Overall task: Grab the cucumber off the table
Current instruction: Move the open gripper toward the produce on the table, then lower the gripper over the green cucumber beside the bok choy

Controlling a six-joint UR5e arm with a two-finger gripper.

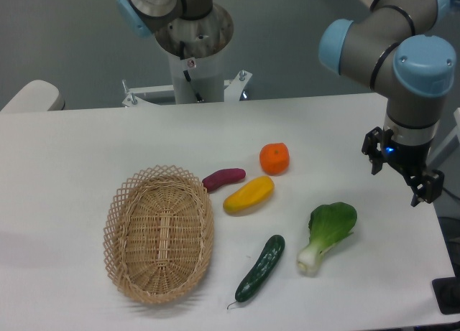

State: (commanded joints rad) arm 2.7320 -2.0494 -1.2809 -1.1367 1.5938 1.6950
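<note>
The cucumber [260, 268] is dark green and slender and lies on the white table [65, 173] near the front edge, its thin stem tail pointing down-left. It sits between the wicker basket and the bok choy. My gripper [402, 174] hangs above the table's right side, well to the right of the cucumber and farther back. Its two dark fingers are spread apart with nothing between them.
An empty oval wicker basket [159, 234] sits left of the cucumber. A bok choy [328, 234] lies to its right. A yellow fruit [248, 194], a purple sweet potato [223, 178] and an orange [274, 159] lie behind it. The robot base [194, 51] stands at the back.
</note>
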